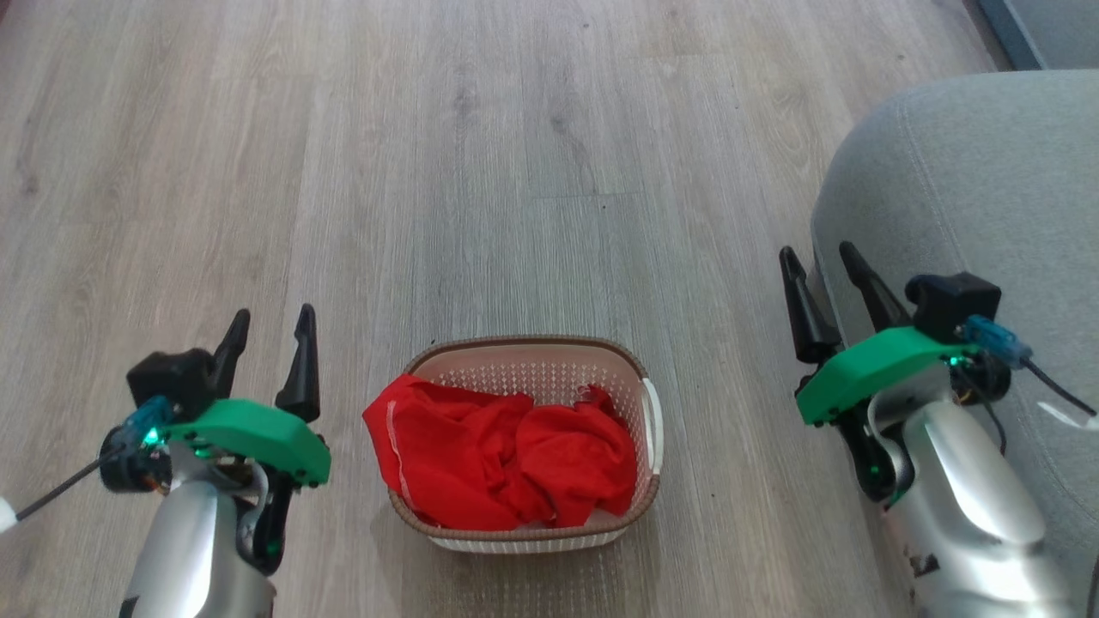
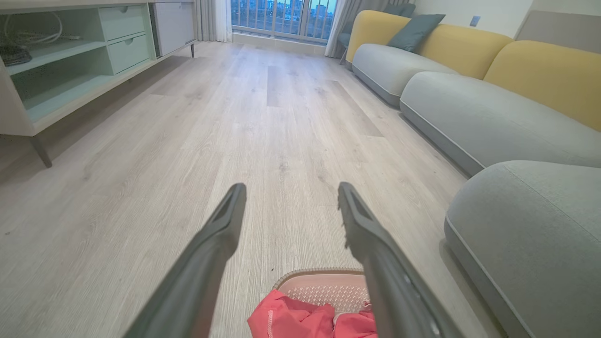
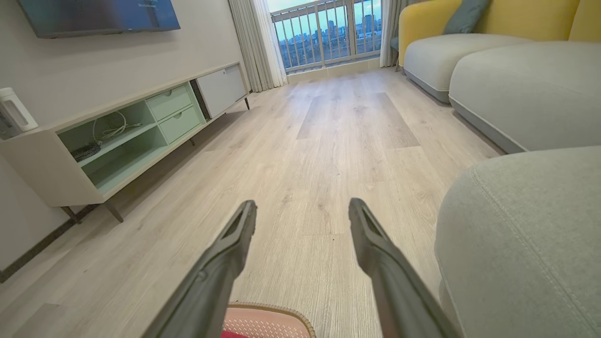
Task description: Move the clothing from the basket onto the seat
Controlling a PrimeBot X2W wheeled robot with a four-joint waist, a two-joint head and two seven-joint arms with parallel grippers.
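– Asking before you move: why do both arms sit like that?
– You have the left gripper (image 1: pixel 275 313) left of the basket (image 1: pixel 532 345), the right gripper (image 1: pixel 816 253) to its right, just beside the left edge of the seat (image 1: pixel 970 189). Fingers stand apart on both, nothing between them. My read: a neutral start pose that leaves you a gripper on either side of the load.
– Where's the load?
– The clothing (image 1: pixel 506 455) is bunched in the basket, one fold spilling over the left rim. No red on the part of the seat you can see, so you're at step one.
– Why the basket there?
– Reach, probably: centred between your arms, seat near on the right. Short carry.
– Surface, room?
– Pale wood-plank floor (image 1: pixel 515 172), flat. Far off: low TV unit (image 3: pixel 122 136) on the left wall, grey-and-yellow sofa (image 2: pixel 469 117) on the right, balcony window (image 3: pixel 328 33) at the far end.
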